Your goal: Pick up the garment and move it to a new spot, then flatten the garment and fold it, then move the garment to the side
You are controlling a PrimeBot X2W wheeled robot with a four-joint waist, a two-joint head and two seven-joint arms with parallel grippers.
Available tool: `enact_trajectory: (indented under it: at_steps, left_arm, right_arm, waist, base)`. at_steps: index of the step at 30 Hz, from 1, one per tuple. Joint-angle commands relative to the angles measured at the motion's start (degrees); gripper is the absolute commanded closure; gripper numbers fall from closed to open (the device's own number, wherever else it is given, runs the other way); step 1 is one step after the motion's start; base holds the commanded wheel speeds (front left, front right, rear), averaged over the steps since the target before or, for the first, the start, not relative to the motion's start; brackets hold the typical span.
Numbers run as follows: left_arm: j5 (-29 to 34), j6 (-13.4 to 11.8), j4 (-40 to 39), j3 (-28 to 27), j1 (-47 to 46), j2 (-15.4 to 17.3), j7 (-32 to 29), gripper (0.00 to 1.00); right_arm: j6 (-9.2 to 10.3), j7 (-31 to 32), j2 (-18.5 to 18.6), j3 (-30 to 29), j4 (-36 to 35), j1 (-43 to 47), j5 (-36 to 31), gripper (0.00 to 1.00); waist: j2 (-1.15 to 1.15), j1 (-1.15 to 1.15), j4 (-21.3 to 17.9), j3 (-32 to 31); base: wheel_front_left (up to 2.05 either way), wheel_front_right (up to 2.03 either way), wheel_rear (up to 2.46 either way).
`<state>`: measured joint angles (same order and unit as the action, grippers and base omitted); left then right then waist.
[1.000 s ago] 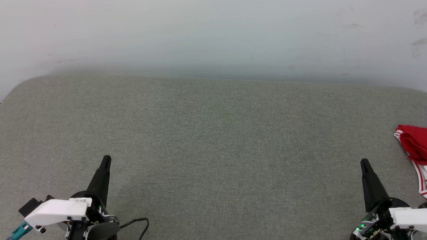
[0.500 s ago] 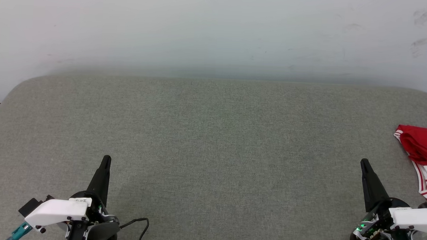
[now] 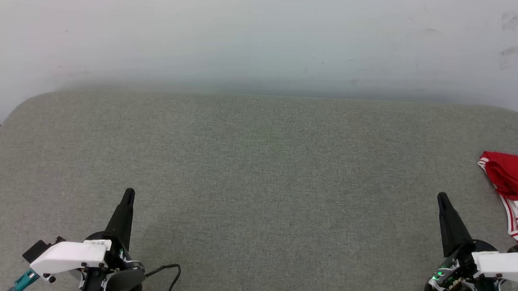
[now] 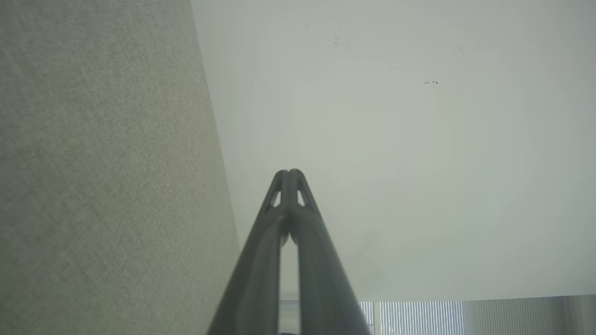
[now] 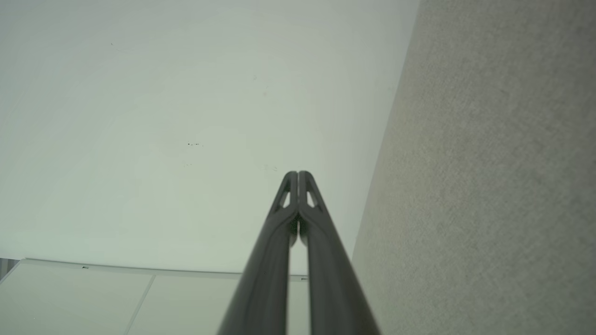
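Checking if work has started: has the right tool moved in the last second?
No. The right tool keeps the same gap to the unmoved garment and table edge.

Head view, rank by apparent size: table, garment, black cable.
1. table
2. garment, cropped by the frame's right edge, so its full size is unknown
3. black cable, thin and near the camera

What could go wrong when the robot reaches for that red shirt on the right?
The garment lies bunched at the right side of the padded table, partly cut off in the head view, so a grasp may catch several layers or only a sleeve. The right gripper is shut; reaching without opening would likely just shove the cloth toward the edge.
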<state>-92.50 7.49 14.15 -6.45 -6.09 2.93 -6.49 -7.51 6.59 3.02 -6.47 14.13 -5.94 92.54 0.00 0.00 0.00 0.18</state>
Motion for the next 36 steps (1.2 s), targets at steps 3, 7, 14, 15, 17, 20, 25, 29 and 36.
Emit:
enact_trajectory:
  at_steps: [3, 7, 14, 15, 17, 20, 25, 29, 36]
  left_arm:
    - [0.2, 0.0, 0.0, -0.2, -0.4, -0.1, -0.2, 1.00]
    - [0.2, 0.0, 0.0, -0.2, -0.4, -0.1, -0.2, 1.00]
    - [0.2, 0.0, 0.0, -0.2, -0.4, -0.1, -0.2, 1.00]
    - [0.2, 0.0, 0.0, -0.2, -0.4, -0.1, -0.2, 1.00]
    - [0.2, 0.0, 0.0, -0.2, -0.4, -0.1, -0.2, 1.00]
    - [0.2, 0.0, 0.0, -0.2, -0.4, -0.1, -0.2, 1.00]
    - [0.2, 0.0, 0.0, -0.2, -0.4, -0.1, -0.2, 1.00]
    - [0.2, 0.0, 0.0, -0.2, -0.4, -0.1, -0.2, 1.00]
    - [0.2, 0.0, 0.0, -0.2, -0.4, -0.1, -0.2, 1.00]
  right_arm:
    - [0.04, 0.1, -0.2, 0.0, 0.1, -0.8, -0.3, 1.00]
    - [0.04, 0.1, -0.2, 0.0, 0.1, -0.8, -0.3, 1.00]
    - [0.04, 0.1, -0.2, 0.0, 0.1, -0.8, -0.3, 1.00]
    - [0.04, 0.1, -0.2, 0.0, 0.1, -0.8, -0.3, 1.00]
    - [0.04, 0.1, -0.2, 0.0, 0.1, -0.8, -0.3, 1.00]
    - [0.04, 0.1, -0.2, 0.0, 0.1, -0.8, -0.3, 1.00]
    - [0.04, 0.1, -0.2, 0.0, 0.1, -0.8, -0.3, 1.00]
    - [0.04, 0.1, -0.3, 0.0, 0.1, -0.8, -0.3, 1.00]
    - [0.04, 0.1, -0.3, 0.0, 0.1, -0.8, -0.3, 1.00]
  waist:
    - [0.00, 0.00, 0.0, 0.0]
    - [0.00, 0.00, 0.0, 0.0]
    - [0.00, 0.00, 0.0, 0.0]
    - [0.00, 0.00, 0.0, 0.0]
    - [0.00, 0.00, 0.0, 0.0]
    - [0.00, 0.00, 0.0, 0.0]
    - [0.00, 0.00, 0.0, 0.0]
    - [0.00, 0.00, 0.0, 0.0]
    - [0.00, 0.00, 0.0, 0.0]
  base:
    - [0.00, 0.00, 0.00]
    - [0.00, 0.00, 0.00]
    - [0.00, 0.00, 0.00]
    - [0.00, 0.00, 0.00]
    - [0.00, 0.00, 0.00]
    - [0.00, 0.00, 0.00]
    - [0.00, 0.00, 0.00]
    - [0.00, 0.00, 0.00]
    - [0.00, 0.00, 0.00]
